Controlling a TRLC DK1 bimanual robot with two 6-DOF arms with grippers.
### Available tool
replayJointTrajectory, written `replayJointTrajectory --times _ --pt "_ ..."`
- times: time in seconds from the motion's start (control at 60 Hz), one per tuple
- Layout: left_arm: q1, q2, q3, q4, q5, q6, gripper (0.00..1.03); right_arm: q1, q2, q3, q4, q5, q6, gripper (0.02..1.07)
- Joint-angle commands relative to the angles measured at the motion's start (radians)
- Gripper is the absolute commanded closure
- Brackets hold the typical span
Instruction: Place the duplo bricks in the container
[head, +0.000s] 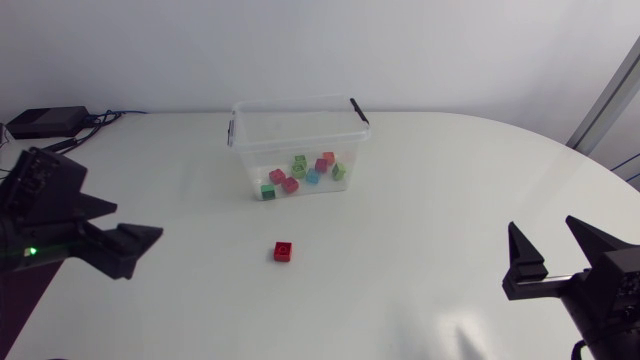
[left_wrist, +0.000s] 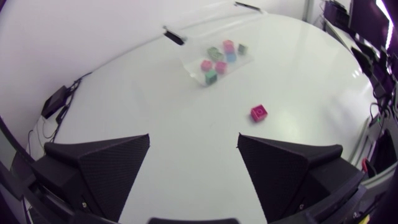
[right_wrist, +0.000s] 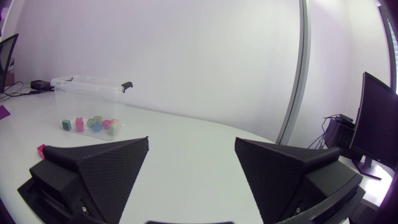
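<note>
Table (head: 440, 200): white, rounded far edge. I see bare surface across the whole middle and front, so there is open room for either arm to swing in low.

Container (head: 300, 138): clear tub, lid off, black latches at both ends. It stands toward the back of the table, centred between my two arms, with its long side facing me.

Left gripper (left_wrist: 194, 143): fingers spread wide, nothing between them. It hangs over the table's left side, pointing toward the middle.

Right gripper (head: 542, 225): fingers also wide apart and empty, high over the front right, well apart from everything.

Black box (head: 45, 122): sits with its cables at the back left corner, behind my left arm and out of any path to the tub.

Bricks in container (head: 300, 172): a loose cluster of pink, green and blue on the tub floor, toward its front wall.

Red brick (head: 284, 251): the only one left out. It sits on open table in front of the container, well apart from its front wall.
- From the left gripper it lies ahead and off toward the right finger's side.
- My left arm is clearly the nearer one.
- It looks roughly square and turned slightly. At this range I can't make out a long axis, so I would take it across whichever faces line up.
- Nothing stands beside it, and the run back to the tub is unobstructed.
</note>
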Motion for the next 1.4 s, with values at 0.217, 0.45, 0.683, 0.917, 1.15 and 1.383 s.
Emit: replayJointTrajectory --times 0.217,0.45,0.683,0.917,1.15,1.383 --pt "-0.155 0.070 0.022 -0.069 0.020 0.155 0.04 -0.008 -0.009 -0.020 0.014 -0.008 -0.018 0.07" --pt "-0.216 0.157 -0.028 -0.003 0.047 0.396 0.04 -0.007 -0.009 -0.020 0.014 -0.008 -0.018 0.07" --pt "-0.161 0.546 0.030 0.110 0.067 0.550 0.04 -0.007 -0.007 -0.020 0.014 -0.008 -0.018 0.07" --pt "-0.187 0.796 0.213 0.115 0.139 0.632 0.04 -0.008 -0.009 -0.020 0.014 -0.008 -0.018 0.07" --pt "-0.219 0.963 0.400 0.026 0.143 0.800 0.04 -0.007 -0.009 -0.020 0.014 -0.008 -0.018 0.07" --pt "-0.256 1.096 0.558 -0.043 0.143 0.906 0.04 -0.007 -0.009 -0.020 0.014 -0.008 -0.018 0.07"
